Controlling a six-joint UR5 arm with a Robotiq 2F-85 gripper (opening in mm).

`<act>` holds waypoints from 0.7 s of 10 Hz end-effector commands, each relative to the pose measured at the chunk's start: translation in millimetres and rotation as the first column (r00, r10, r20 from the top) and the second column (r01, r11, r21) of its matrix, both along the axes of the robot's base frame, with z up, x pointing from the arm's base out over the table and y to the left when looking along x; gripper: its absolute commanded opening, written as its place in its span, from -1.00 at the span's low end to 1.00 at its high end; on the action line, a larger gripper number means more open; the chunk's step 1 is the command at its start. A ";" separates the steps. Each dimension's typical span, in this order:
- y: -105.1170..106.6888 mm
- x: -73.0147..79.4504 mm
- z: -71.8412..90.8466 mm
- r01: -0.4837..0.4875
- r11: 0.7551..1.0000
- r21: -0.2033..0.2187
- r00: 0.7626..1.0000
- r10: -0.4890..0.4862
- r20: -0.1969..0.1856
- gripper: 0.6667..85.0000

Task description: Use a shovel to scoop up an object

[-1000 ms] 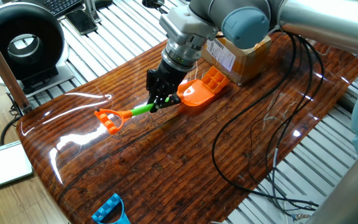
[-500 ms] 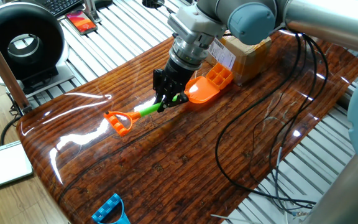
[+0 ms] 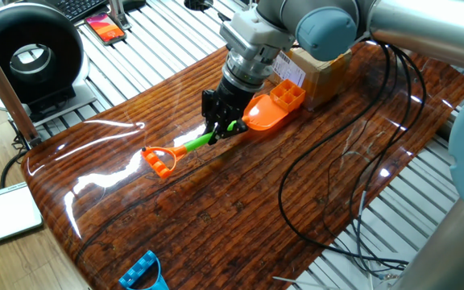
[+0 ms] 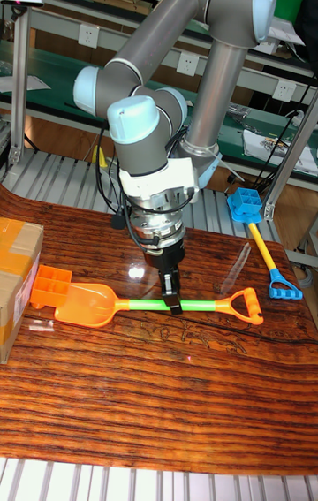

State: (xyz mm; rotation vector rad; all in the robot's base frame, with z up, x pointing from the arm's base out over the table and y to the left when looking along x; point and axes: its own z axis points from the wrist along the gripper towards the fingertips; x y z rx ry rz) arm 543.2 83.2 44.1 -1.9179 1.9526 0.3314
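wood-grain table (image 3: 216, 209) fills most of both views, glossy top, black cables (image 3: 337, 177) looping across its right side in the fixed view. ur5 arm (image 4: 177, 50) comes down over the middle of the table, wrist pointing down at a tilt.

brown cardboard box (image 3: 316, 76) sits at the far edge in the fixed view, at the left edge in the tall fixed view (image 4: 18, 280).

shovel (image 4: 150, 302) is held just above the table, roughly level across the tall fixed view: orange blade to the left, green shaft in the middle, orange d-loop to the right. in the fixed view it runs diagonally (image 3: 208, 138), loop end nearest the camera.

gripper (image 4: 172, 299) is over the green shaft, near its middle, fingers pinching the shaft from both sides. same grip seen in the fixed view (image 3: 221, 127), black fingers clamped on the green.

object (image 4: 51, 285), the small orange grid block, sits at the blade's front edge, touching it, between the blade and the cardboard box. in the fixed view (image 3: 287, 95) it's against the box side. can't tell if any of it is on the blade.

second toy shovel, blue scoop with yellow shaft (image 4: 261, 240), lies off past the table's far right in the tall fixed view. its blue handle is at the table's near edge in the fixed view.
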 end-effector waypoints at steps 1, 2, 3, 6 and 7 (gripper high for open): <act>-2.7 2.3 1.2 0.006 1.000 -0.001 1.000 -0.006 0.006 -0.98; -0.9 2.3 2.0 0.013 1.000 0.007 1.000 -0.013 0.002 -0.98; -0.5 2.3 2.2 0.013 1.000 0.009 1.000 -0.013 0.002 -0.98; -2.3 1.9 1.3 0.011 1.000 0.001 1.000 -0.011 0.002 -0.98; -1.9 1.5 1.4 0.011 1.000 0.002 1.000 -0.011 0.000 -0.98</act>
